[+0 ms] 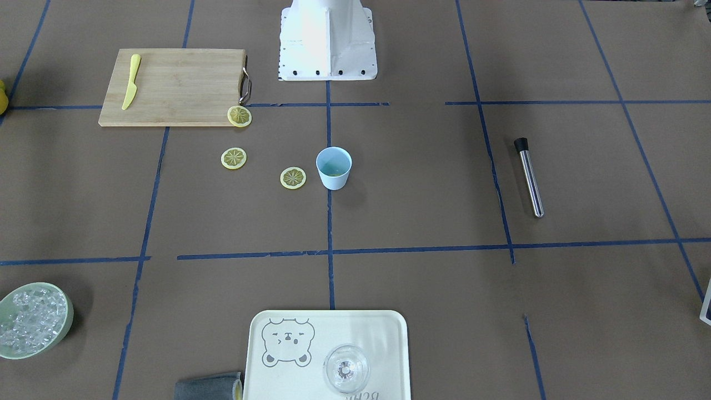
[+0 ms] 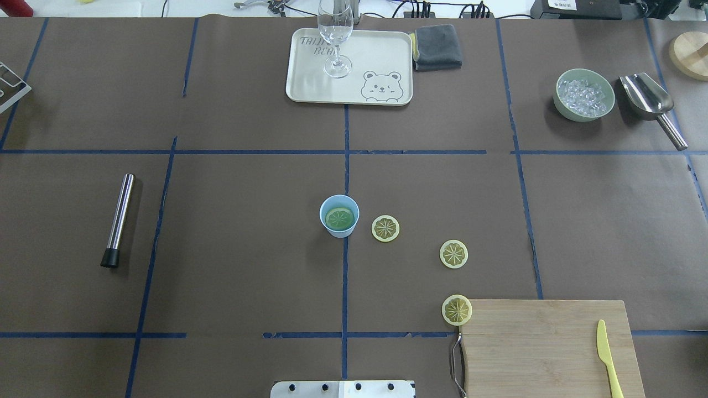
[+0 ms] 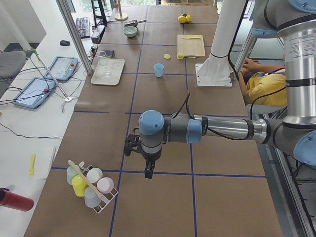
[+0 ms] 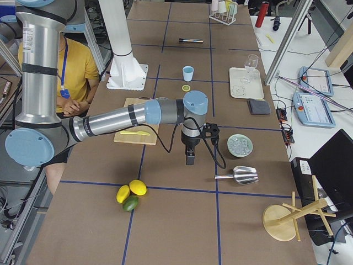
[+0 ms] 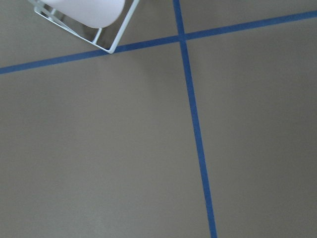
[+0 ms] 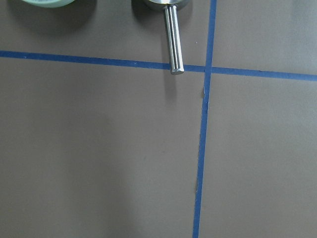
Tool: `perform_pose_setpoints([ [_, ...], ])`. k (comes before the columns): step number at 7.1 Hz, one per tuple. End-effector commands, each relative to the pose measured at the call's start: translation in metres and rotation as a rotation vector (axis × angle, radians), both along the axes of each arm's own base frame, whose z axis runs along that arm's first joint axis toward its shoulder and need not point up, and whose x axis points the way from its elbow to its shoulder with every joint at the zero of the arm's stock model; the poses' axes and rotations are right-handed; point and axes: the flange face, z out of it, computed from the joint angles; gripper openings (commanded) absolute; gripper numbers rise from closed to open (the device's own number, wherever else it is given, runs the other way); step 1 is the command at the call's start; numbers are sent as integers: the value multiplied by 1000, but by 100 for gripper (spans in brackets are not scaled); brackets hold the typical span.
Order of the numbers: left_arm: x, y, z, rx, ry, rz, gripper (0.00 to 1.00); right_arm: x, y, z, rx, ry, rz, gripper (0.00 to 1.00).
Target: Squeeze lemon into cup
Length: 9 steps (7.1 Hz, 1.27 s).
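Observation:
The pale blue cup [image 2: 339,216] stands upright at the table's middle with a lemon slice [image 2: 339,219] lying inside; it also shows in the front view [image 1: 334,168]. Three more lemon slices lie to its right: one close [image 2: 385,228], one farther [image 2: 453,254], one at the cutting board's corner [image 2: 457,310]. Whole lemons [image 4: 138,187] lie at the table's right end. My left gripper [image 3: 148,173] hangs over the table's left end, far from the cup. My right gripper [image 4: 190,160] hangs over the right end, near the ice bowl. I cannot tell whether either is open or shut.
A wooden cutting board [image 2: 545,348] carries a yellow knife [image 2: 607,356]. A metal muddler [image 2: 117,220] lies at the left. A tray [image 2: 381,52] holds a clear glass [image 2: 335,33]. A green bowl of ice [image 2: 585,95], a scoop [image 2: 650,102], a grey cloth [image 2: 437,47] and a cup rack [image 3: 91,187] stand around.

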Motion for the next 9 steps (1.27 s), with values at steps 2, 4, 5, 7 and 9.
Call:
perform_pose_setpoints([
  [2, -5, -4, -7, 19, -6, -12, 100, -1, 0, 0, -1, -1, -1, 100],
  [4, -6, -4, -16, 35, 0, -16, 100, 0, 0, 0, -1, 2, 2, 100],
  [5, -6, -2, -15, 32, 1, -15, 100, 0, 1, 1, -11, 4, 9, 100],
  [7, -7, -1, -13, 25, 0, -21, 100, 0, 2, 3, -18, 2, 12, 100],
  [9, -7, 0, -13, 25, 2, -22, 100, 0, 2, 2, -16, 3, 12, 100],
])
